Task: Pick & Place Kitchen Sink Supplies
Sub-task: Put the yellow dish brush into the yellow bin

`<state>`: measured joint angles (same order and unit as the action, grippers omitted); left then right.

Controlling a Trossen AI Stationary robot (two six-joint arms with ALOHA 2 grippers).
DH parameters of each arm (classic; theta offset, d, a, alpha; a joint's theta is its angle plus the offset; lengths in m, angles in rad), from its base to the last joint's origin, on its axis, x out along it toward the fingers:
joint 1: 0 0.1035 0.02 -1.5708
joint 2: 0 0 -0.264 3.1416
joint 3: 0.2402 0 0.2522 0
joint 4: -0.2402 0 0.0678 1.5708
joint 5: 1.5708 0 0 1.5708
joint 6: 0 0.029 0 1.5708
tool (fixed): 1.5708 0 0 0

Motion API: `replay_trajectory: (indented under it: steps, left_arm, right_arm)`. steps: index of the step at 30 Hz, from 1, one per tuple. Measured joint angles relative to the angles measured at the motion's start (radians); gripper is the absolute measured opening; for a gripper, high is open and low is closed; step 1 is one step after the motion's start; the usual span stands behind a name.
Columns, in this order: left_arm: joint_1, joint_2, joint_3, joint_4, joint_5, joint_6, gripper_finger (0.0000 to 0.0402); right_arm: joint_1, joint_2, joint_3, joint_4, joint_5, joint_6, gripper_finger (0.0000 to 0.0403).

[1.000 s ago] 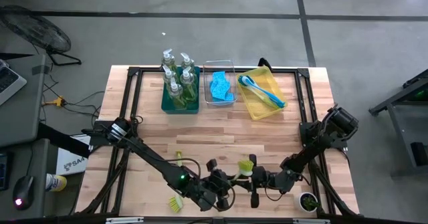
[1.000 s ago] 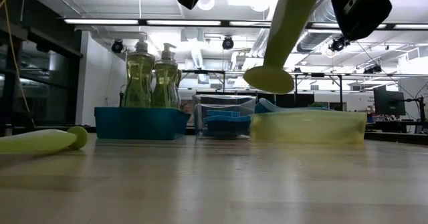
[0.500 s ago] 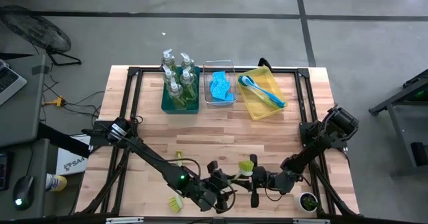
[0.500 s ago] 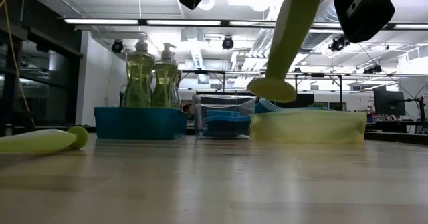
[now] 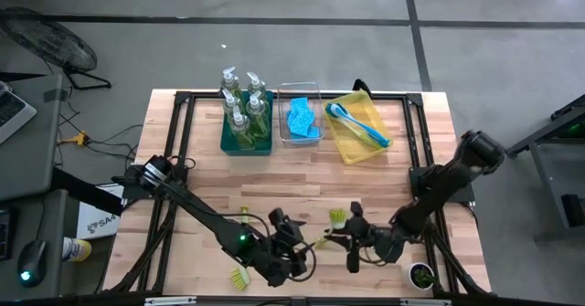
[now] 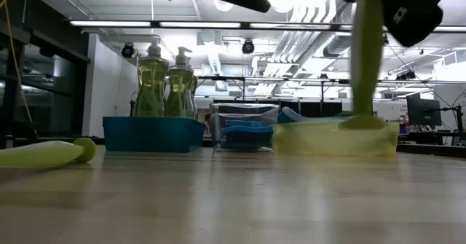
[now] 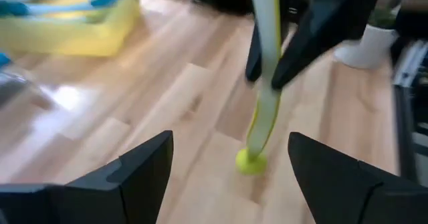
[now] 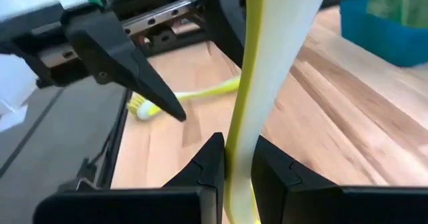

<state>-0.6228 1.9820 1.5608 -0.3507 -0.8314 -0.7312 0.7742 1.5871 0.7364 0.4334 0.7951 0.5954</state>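
Note:
My right gripper (image 5: 351,243) is shut on a yellow-green dish brush (image 5: 335,224) near the table's front edge, lifted off the wood. Its bristle head (image 5: 338,217) is up and its rounded handle end (image 7: 251,160) points down. My left gripper (image 5: 291,242) stands open just left of the brush, touching nothing; its two fingers (image 7: 144,170) frame the handle from a distance. A second yellow-green brush (image 5: 243,251) lies flat on the table at the front left, its head (image 5: 240,276) toward the near edge. My right gripper pinches the brush's handle (image 8: 246,140) between its two fingers, partway along its length. The fingers come nearly level from the table's right and lie across the handle. The brush hangs close to upright, clear of the table, its lower end (image 6: 360,120) free.
At the far side stand a teal bin with pump soap bottles (image 5: 245,123), a clear bin with blue sponges (image 5: 302,119) and a yellow bin with blue brushes (image 5: 358,131). A small white cup (image 5: 420,274) sits at the front right corner. Bare wood lies between bins and grippers.
My left gripper has opened, come off the brush's handle and drawn back toward the table's left. My right gripper has tipped upward with the brush, which has swung from slanting to nearly upright and shifted toward the table's right.

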Motion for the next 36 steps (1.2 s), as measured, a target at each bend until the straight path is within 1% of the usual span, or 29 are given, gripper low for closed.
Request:
replay_trajectory:
  steps: [5, 10, 12, 16, 21, 26, 31, 33, 36]
  left_arm:
    - [0.0, 0.0, 0.0, -0.02, -0.091, 0.027, 0.0291]
    - [0.016, 0.0, 0.0, -0.006, -0.179, 0.082, 0.0291]
    - [0.027, 0.0, 0.0, -0.006, -0.193, 0.11, 0.0291]
    - [0.071, 0.0, 0.0, -0.005, -0.183, 0.152, 0.0291]
    - [0.145, 0.0, 0.0, 0.042, -0.075, 0.256, 0.0291]
    - [0.235, 0.0, -0.002, 0.205, 0.072, 0.427, 0.0291]
    - [0.331, 0.002, -0.08, 0.505, 0.266, 0.573, 0.0291]
    - [0.367, 0.002, -0.121, 0.625, 0.35, 0.597, 0.0291]
    - [0.41, 0.002, -0.194, 0.78, 0.447, 0.601, 0.0291]
  right_arm:
    - [-0.016, -0.184, 0.0, -0.32, -0.028, 0.082, 0.004]
    - [-0.053, -0.389, 0.0, -0.582, -0.075, 0.126, 0.004]
    - [-0.077, -0.466, 0.0, -0.673, -0.09, 0.138, 0.004]
    - [-0.149, -0.609, 0.001, -0.826, -0.134, 0.141, 0.004]
    - [-0.284, -0.746, 0.001, -0.984, -0.204, 0.123, 0.004]
    - [-0.448, -0.821, 0.001, -1.051, -0.292, 0.04, 0.004]
    - [-0.628, -0.839, 0.001, -1.089, -0.4, -0.068, 0.004]
    - [-0.705, -0.839, 0.002, -1.104, -0.452, -0.122, 0.004]
    - [-0.828, -0.836, 0.002, -1.124, -0.499, -0.2, 0.004]
